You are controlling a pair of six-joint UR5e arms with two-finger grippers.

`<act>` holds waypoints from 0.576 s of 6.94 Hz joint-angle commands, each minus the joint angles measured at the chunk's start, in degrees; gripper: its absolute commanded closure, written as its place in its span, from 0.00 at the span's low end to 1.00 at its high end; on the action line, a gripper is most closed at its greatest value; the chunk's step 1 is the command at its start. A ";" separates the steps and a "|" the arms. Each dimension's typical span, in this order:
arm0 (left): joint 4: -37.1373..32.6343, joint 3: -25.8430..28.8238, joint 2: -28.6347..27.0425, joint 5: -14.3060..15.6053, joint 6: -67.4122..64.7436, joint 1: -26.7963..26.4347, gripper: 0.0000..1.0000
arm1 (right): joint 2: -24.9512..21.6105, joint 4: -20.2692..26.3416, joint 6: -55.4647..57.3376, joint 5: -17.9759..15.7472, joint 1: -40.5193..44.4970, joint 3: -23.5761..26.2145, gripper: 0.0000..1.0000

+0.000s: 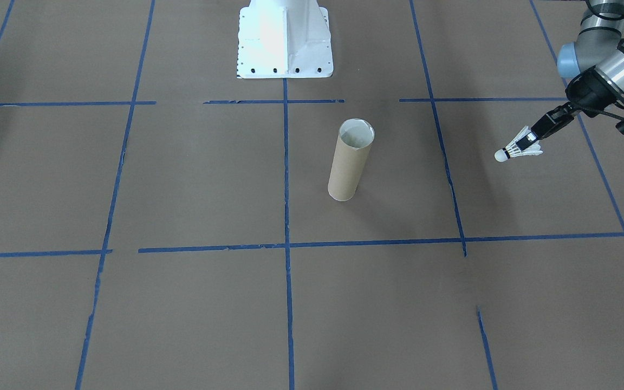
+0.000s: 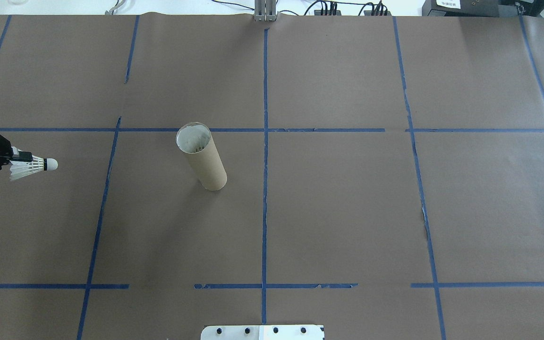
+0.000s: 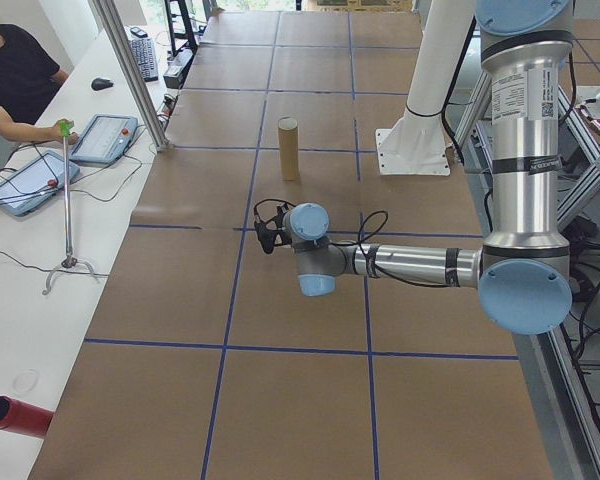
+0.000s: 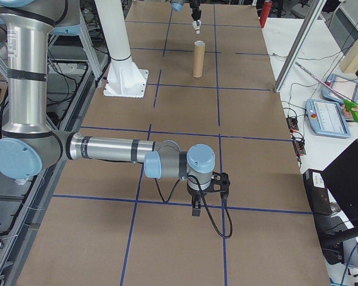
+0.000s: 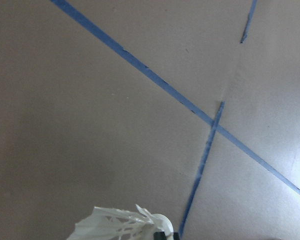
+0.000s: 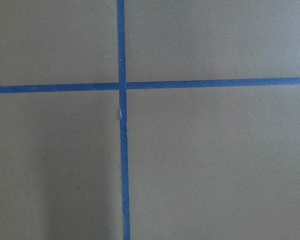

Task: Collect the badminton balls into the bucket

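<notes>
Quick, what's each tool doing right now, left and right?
Left tool: closed on the shuttlecock, held in the air away from the cardboard tube.
Right tool: empty, idle above the worktop.

**Tube near centre, shuttlecock held off to the robot's left**

The bucket [image 2: 201,156] stands upright on the worktop [image 2: 347,212], just left of the middle line. Well apart from it, further left, the left end effector [image 2: 14,160] holds the shuttlecock [image 2: 31,166] above the worktop, its tip towards the bucket.
</notes>
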 commanded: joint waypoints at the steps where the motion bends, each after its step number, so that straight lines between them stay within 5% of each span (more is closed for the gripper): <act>1: 16.74 -15.10 -0.03 -3.27 4.18 -1.60 1.00 | 0.00 0.00 0.00 0.00 0.00 0.00 0.00; 2: 28.94 -21.97 -1.16 -3.27 10.05 -1.69 1.00 | 0.00 0.00 0.00 0.00 0.00 0.00 0.00; 4: 39.57 -28.86 -5.71 -3.27 12.22 -4.58 1.00 | 0.00 0.00 0.00 0.00 0.00 0.00 0.00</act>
